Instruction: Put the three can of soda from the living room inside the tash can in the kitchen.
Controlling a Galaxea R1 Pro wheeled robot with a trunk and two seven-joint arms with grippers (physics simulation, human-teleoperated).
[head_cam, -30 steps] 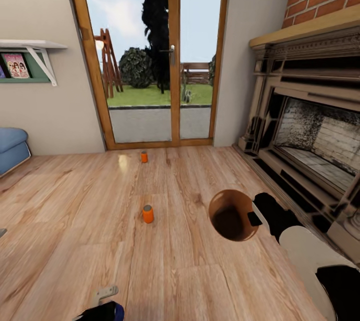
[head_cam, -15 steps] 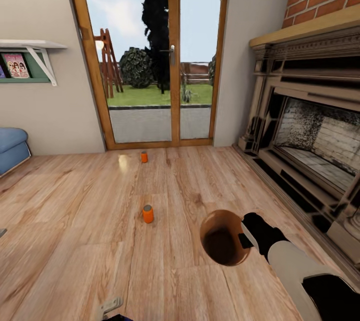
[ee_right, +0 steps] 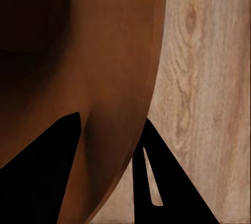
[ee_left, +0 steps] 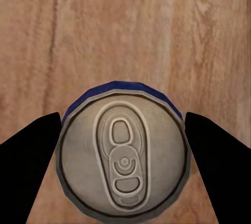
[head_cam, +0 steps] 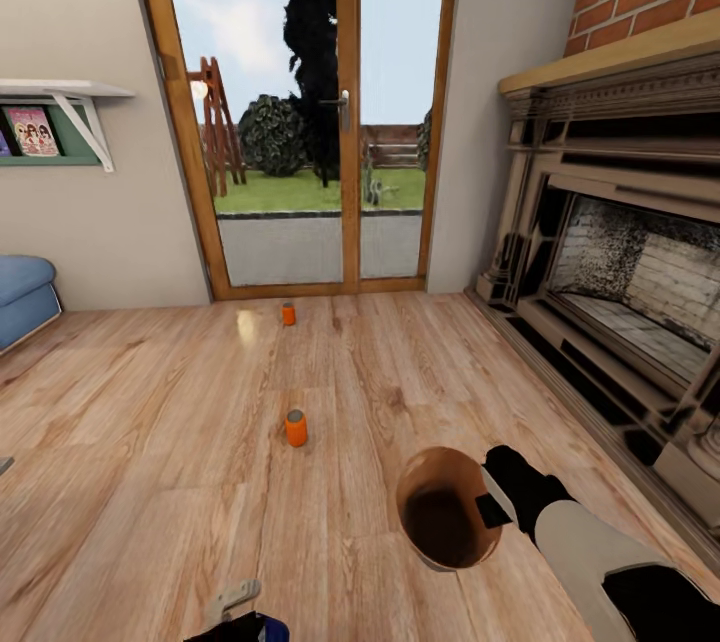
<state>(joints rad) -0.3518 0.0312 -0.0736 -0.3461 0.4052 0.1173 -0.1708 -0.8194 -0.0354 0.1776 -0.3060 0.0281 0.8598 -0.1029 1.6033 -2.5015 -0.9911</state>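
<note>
Two orange soda cans stand upright on the wood floor, one mid-room and one near the glass doors. The blue soda can, grey top showing, sits between the dark fingers of my left gripper, which is shut on it. In the head view that gripper is at the lower edge with a bit of blue can beside it. My right gripper is shut on the rim of the trash can, held above the floor; its orange-brown inner wall passes between the right fingers.
A stone fireplace under a brick chimney runs along the right. Wood-framed glass doors stand ahead. A blue seat and a wall shelf are at the left. Open plank floor lies between me and the orange cans.
My right arm has drawn the trash can nearer to me and slightly left. The left gripper with the blue can has shifted a little to the right. The orange cans have not moved.
</note>
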